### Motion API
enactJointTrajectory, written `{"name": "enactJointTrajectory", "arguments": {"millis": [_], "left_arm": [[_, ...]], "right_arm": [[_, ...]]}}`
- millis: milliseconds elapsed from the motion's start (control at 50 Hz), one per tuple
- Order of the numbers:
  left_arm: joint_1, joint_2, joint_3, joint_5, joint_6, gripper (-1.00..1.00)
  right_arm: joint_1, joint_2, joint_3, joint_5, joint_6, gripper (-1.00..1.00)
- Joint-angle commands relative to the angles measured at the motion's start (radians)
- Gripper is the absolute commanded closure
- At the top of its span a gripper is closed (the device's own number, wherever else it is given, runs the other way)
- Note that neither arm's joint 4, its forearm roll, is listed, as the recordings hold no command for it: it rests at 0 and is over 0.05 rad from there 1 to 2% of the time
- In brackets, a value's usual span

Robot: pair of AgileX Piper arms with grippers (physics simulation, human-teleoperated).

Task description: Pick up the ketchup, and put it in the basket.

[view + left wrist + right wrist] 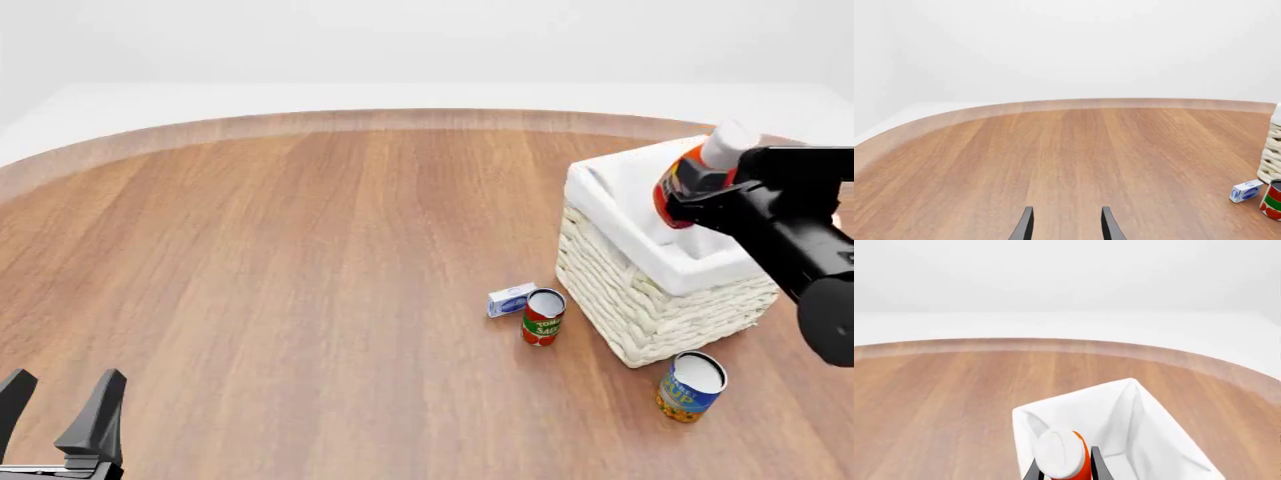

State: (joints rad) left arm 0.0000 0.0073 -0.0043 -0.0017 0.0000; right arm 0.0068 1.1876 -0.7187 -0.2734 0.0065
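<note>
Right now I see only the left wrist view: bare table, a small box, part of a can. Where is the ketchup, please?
Observer: The right gripper holds the ketchup in the air, over the basket.
Operator: Is the bottle upright?
Observer: No, it is tilted; its white cap points up and to the far right in the front view.
Operator: Is it already inside the basket?
Observer: Not yet. The right wrist view shows the white lining open under the bottle, with nothing visible in it.
</note>
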Motion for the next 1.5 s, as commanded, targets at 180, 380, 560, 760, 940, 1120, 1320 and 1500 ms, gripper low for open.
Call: {"name": "enactJointTrajectory", "arguments": {"millis": [180, 380, 560, 760, 940, 1120, 1320, 1500], "left_arm": [[0.0, 0.0, 0.0, 0.0, 0.0, -1.0], [0.0, 0.0, 0.0, 0.0, 0.0, -1.0], [0.0, 0.0, 0.0, 0.0, 0.0, -1.0], [0.0, 0.0, 0.0, 0.0, 0.0, -1.0], [0.0, 0.0, 0.0, 0.0, 0.0, -1.0], [0.0, 0.0, 0.0, 0.0, 0.0, -1.0], [0.0, 0.0, 0.0, 0.0, 0.0, -1.0], [0.0, 0.0, 0.0, 0.0, 0.0, -1.0]], "right_arm": [[-0.028, 0.081, -0.04, 0.041, 0.018, 1.0], [-0.034, 0.112, -0.048, 0.044, 0.017, 1.0], [-0.04, 0.133, -0.058, 0.054, 0.016, 1.0], [-0.043, 0.166, -0.069, 0.064, 0.019, 1.0], [-0.045, 0.182, -0.073, 0.063, 0.017, 1.0], [-0.048, 0.201, -0.079, 0.068, 0.023, 1.0], [-0.044, 0.21, -0.082, 0.071, 0.023, 1.0], [-0.046, 0.212, -0.083, 0.072, 0.023, 1.0]]}}
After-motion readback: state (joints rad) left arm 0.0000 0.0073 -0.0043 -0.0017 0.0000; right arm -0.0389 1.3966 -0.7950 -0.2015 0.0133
